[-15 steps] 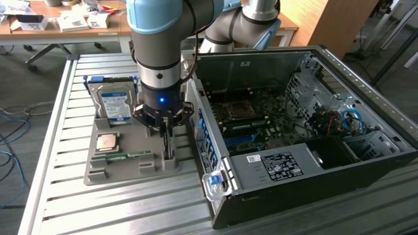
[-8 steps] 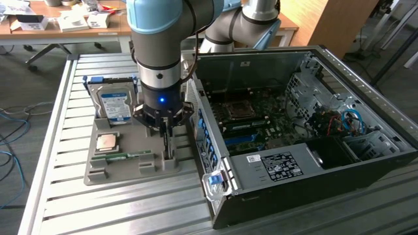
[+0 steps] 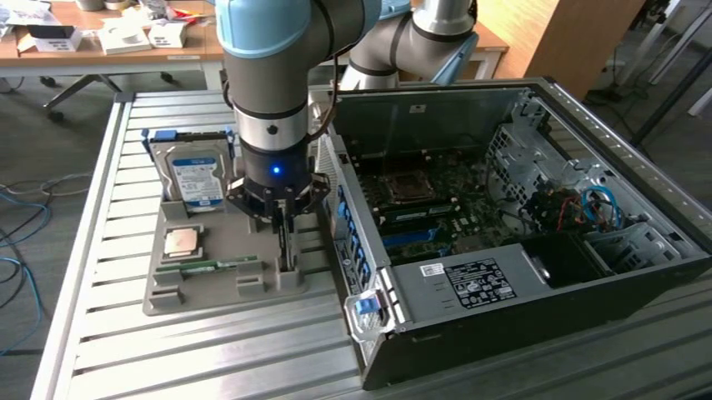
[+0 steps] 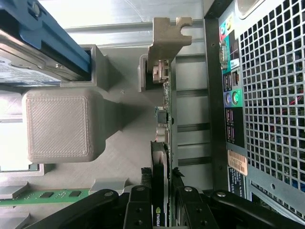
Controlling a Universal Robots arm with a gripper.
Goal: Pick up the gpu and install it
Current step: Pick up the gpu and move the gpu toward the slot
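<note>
The jaws are closed on the top edge of the gpu (image 4: 161, 143), with one black finger against each face of the card. The gpu stands upright on its long edge in a slot of the grey holder (image 3: 212, 287), along the holder's edge nearest the computer case (image 3: 501, 342). The arm (image 3: 267, 75) hangs vertically over this slot.

The same holder carries:
- a hard drive (image 3: 198, 175) with a blue-white label, upright at the far edge;
- a processor chip (image 3: 183, 242), flat near the middle;
- a green memory stick (image 3: 209, 267), upright just beside the chip.

The holder rests on the slatted metal counter (image 3: 167, 358), toward the edge at the exterior view's left. The case lies on its side beside it, open side up, with the motherboard exposed.
</note>
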